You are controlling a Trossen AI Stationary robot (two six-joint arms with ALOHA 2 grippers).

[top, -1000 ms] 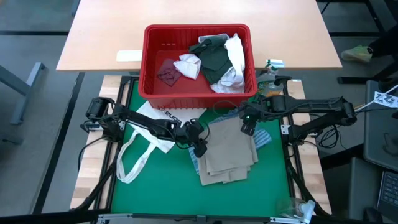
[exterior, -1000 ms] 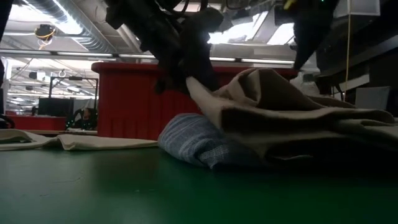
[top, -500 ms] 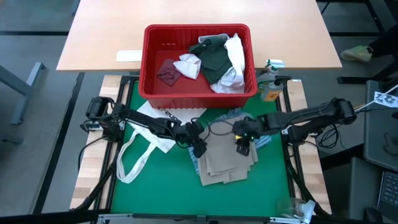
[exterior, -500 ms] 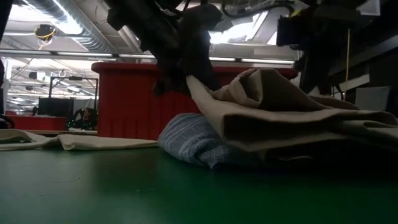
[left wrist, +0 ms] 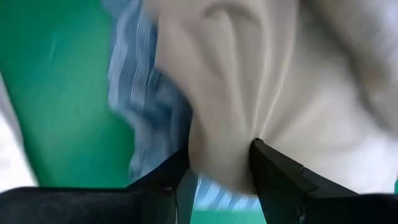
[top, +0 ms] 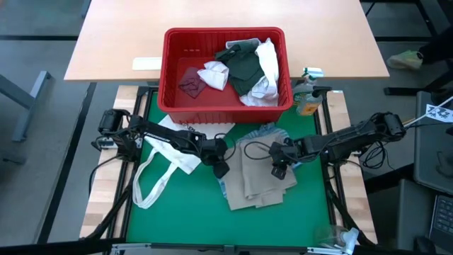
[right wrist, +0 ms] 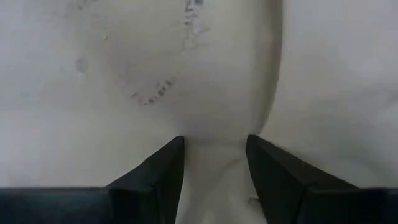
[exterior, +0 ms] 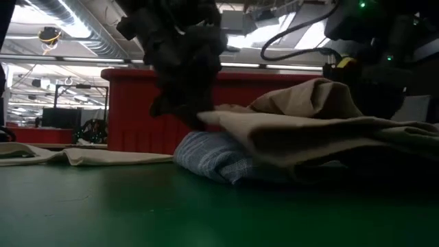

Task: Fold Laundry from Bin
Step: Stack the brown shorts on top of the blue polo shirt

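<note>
A tan shirt (top: 259,180) lies bunched on the green mat, on top of a blue-striped cloth (exterior: 211,155). My left gripper (top: 221,170) is at the shirt's left edge and my right gripper (top: 278,170) at its right part. Only the left one holds tan cloth; the right one is part open and empty. The red bin (top: 168,71) stands behind them at the mat's far edge. It holds a white shirt (top: 267,60), a dark top (top: 244,67) and small maroon and white pieces. My left gripper pinches a bunched fold of the tan shirt's left edge (left wrist: 219,146) between its two fingers, coming steeply from above. The cloth puckers toward the fingers. That edge is held just above the blue-striped cloth. My right gripper is part open just over the tan shirt (right wrist: 214,146) with nothing between its two fingers, pointing steeply down. The cloth rises in a hump (exterior: 312,96) there, and the shirt around it lies on the pile.
A white tote bag (top: 173,145) with long straps (top: 145,185) lies on the mat's left part, beside my left arm. A bottle (top: 306,100) stands at the bin's right. Bare green mat (top: 177,219) stretches along the near edge.
My right gripper has come down and toward the table's near edge, still part open and empty. My left gripper has tipped, and the shirt's left edge has dropped lower over the blue-striped cloth.
</note>
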